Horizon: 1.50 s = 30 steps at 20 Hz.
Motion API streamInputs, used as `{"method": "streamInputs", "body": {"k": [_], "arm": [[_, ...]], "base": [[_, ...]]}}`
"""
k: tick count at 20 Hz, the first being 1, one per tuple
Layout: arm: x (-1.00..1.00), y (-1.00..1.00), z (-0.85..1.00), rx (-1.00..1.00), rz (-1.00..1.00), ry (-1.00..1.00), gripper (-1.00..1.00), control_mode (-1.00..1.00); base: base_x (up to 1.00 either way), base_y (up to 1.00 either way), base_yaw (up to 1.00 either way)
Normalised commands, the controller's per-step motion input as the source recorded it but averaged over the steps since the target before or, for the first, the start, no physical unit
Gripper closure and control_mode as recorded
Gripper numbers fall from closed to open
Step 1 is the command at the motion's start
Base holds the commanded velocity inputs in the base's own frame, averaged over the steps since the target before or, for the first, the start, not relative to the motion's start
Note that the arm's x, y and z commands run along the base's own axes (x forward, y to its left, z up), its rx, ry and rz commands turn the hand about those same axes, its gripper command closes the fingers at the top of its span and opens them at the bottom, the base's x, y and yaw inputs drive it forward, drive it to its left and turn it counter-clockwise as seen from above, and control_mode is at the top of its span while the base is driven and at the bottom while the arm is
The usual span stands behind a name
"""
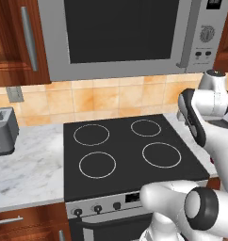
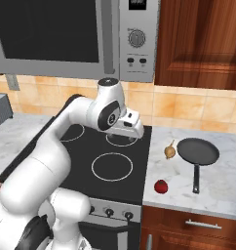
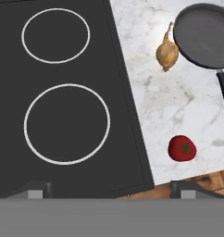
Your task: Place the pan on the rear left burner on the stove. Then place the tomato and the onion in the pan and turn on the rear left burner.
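The pan [image 2: 198, 151] lies on the marble counter right of the stove [image 1: 125, 153], its thin handle toward the front. The onion [image 2: 169, 151] rests just left of the pan's rim, and the tomato [image 2: 161, 186] sits nearer the counter's front edge. The rear left burner [image 1: 91, 134] is bare. My gripper [image 2: 133, 129] hovers above the stove's right side, well left of the pan, open and holding nothing. In the hand view, my gripper [image 3: 111, 190] looks down on the pan [image 3: 206, 34], onion [image 3: 167, 53] and tomato [image 3: 182, 148].
A microwave [image 1: 120, 33] hangs above the stove. A toaster [image 1: 3, 129] stands on the left counter [image 1: 26, 164]. Black knobs [image 1: 98, 208] line the stove's silver front panel. Wooden cabinets sit above and below the right counter [image 2: 217, 195].
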Motion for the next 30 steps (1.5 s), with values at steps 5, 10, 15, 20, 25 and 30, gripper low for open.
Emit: {"method": "streamInputs", "body": {"k": [5,10,15,20,25,30], "arm": [[0.0,-0.51,-0.11,0.0,-0.04,0.0,-1.0,-1.0],[0.0,-0.45,-0.13,0.0,-0.04,0.01,-1.0,-1.0],[0.01,-0.45,-0.14,0.0,-0.02,0.0,-1.0,-1.0],[0.04,-0.5,-0.12,0.0,0.0,0.0,-1.0,-1.0],[0.06,-0.51,-0.14,0.0,0.0,0.0,-1.0,-1.0],[0.13,-0.47,-0.17,0.0,0.0,0.0,-1.0,-1.0]], "base": [[0.0,0.0,0.0],[0.0,0.0,0.0],[0.0,0.0,0.0],[0.0,0.0,0.0],[0.0,0.0,0.0],[0.0,0.0,0.0]]}}
